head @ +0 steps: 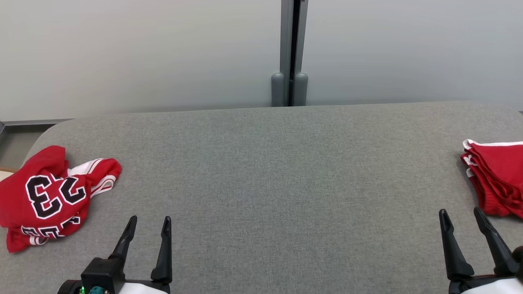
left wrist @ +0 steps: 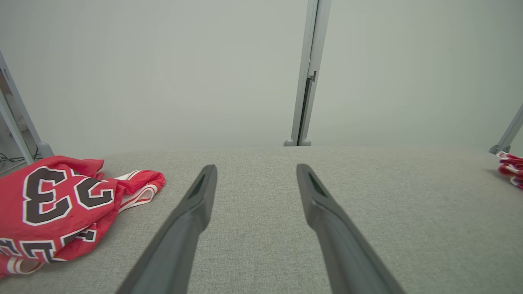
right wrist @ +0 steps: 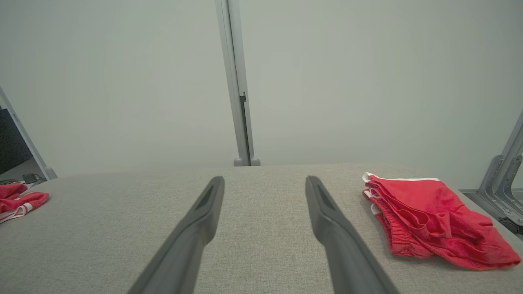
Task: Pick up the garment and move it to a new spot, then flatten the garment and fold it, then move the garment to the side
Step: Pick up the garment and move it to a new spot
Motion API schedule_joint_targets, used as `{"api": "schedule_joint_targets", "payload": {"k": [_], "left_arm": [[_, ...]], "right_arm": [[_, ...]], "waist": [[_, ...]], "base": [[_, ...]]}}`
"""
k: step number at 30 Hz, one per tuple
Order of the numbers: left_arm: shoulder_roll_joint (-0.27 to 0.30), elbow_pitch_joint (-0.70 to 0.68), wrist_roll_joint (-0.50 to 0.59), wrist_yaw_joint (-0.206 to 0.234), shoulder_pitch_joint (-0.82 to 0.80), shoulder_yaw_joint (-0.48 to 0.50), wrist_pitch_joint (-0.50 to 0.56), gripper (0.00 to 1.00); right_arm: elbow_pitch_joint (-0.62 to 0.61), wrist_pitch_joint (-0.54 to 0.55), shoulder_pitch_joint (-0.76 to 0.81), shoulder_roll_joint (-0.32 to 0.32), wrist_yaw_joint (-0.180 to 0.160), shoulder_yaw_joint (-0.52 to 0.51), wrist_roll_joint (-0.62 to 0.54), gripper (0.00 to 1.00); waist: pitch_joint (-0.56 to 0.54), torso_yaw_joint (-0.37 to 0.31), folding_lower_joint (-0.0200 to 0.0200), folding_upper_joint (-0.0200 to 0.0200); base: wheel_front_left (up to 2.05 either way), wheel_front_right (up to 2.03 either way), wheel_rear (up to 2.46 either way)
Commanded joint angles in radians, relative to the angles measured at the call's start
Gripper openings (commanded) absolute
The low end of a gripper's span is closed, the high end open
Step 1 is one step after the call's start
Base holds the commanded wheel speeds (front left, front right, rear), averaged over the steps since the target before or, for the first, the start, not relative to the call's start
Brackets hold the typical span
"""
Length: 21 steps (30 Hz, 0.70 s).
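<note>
Jersey (head: 41, 192): red, black numerals edged white, white-striped trim. Shorts (head: 500, 175): red, white hem band. Table (head: 261, 183): grey heathered cloth. Wall (head: 143, 53): pale grey, plain.

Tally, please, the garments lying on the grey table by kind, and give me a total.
crumpled red number-23 jersey: 1
folded pile of red shorts: 1 (how many pairs it holds cannot be told)
Total: 2
</note>
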Motion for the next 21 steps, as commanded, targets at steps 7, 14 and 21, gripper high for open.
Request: {"api": "schedule_joint_targets", "payload": {"k": [7, 14, 21], "left_arm": [[0.014, 0.000, -0.012, 0.007, 0.015, 0.009, 0.003, 1.00], [0.020, 0.006, -0.018, 0.010, 0.010, 0.009, 0.000, 1.00], [0.025, 0.011, -0.021, 0.012, 0.004, 0.011, -0.006, 1.00]], "right_arm": [[-0.018, 0.010, 0.015, 0.004, 0.000, -0.007, -0.003, 1.00], [-0.020, 0.013, 0.017, 0.008, 0.000, -0.009, -0.003, 1.00], [-0.020, 0.011, 0.014, 0.010, 0.000, -0.005, 0.004, 1.00]], "waist": [[-0.007, -0.005, 0.0000, -0.0001], [-0.007, -0.003, 0.0000, -0.0001], [-0.008, -0.007, 0.0000, -0.0001]], "base": [[0.00, 0.00, 0.00], [0.00, 0.00, 0.00], [0.00, 0.00, 0.00]]}}
